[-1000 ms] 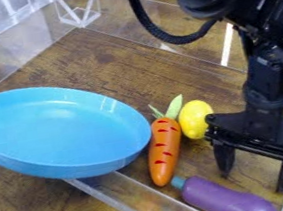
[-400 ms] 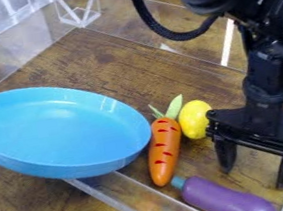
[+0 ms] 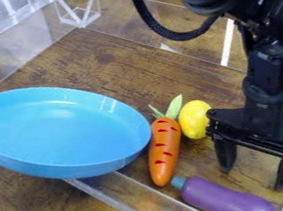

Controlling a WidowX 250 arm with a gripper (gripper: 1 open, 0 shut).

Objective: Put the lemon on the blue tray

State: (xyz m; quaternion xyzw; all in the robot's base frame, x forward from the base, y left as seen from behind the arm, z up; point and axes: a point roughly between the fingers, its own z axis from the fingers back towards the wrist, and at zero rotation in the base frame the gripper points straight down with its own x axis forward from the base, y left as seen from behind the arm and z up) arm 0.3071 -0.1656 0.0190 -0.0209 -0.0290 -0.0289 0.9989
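Note:
The lemon [image 3: 194,116] is a small glossy yellow fruit lying on the wooden table, just right of the carrot's green leaves. The blue tray [image 3: 56,129] is a big shallow oval dish filling the left half of the view. My gripper [image 3: 261,167] hangs at the right, its black fingers spread wide and pointing down, open with nothing between them. Its left finger [image 3: 226,155] stands just below and right of the lemon, and I cannot tell whether they touch.
An orange carrot [image 3: 164,150] lies between tray and lemon. A purple eggplant [image 3: 224,199] lies near the front edge under the gripper. A clear plastic wall runs along the table's front edge. Black cables loop beside the arm.

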